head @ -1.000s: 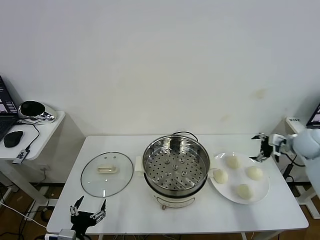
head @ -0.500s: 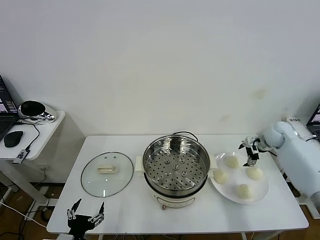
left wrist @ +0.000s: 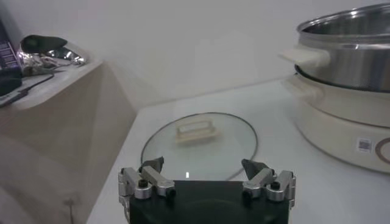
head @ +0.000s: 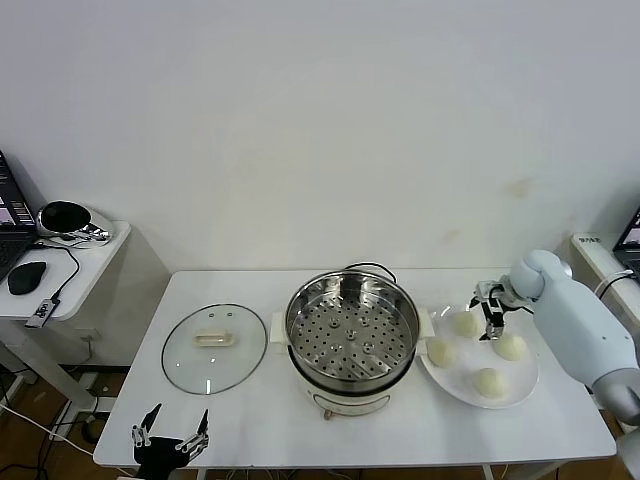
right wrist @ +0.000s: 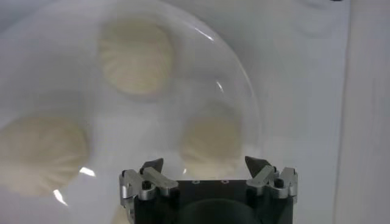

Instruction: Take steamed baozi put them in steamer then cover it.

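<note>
So far nothing of the job is done, as far as I can see. The steamer (head: 352, 338) stands in the middle of the bench (head: 250, 420), its perforated tray bare and its top uncovered. All four steamed baozi (head: 486, 381) sit on the white plate (head: 440, 375) just beside the steamer, on the robot's right of it. The cover (head: 214, 346) lies flat on the bench on the other side of the steamer, handle up, not touching it.

The right pincer (head: 488, 312) hangs over the plate's far side, between two of the buns, jaws spread wide and holding nothing. From its own wrist view the buns look soft and blurred beneath the right pincer, so I cannot say for certain which one it is lined up on; probably the one nearest its jaws.

The left pincer (head: 168, 438) waits raised at the near edge of the bench, on the cover's side of the steamer, also wide open and empty.

Left to do: four buns into the steamer, then the cover on.
</note>
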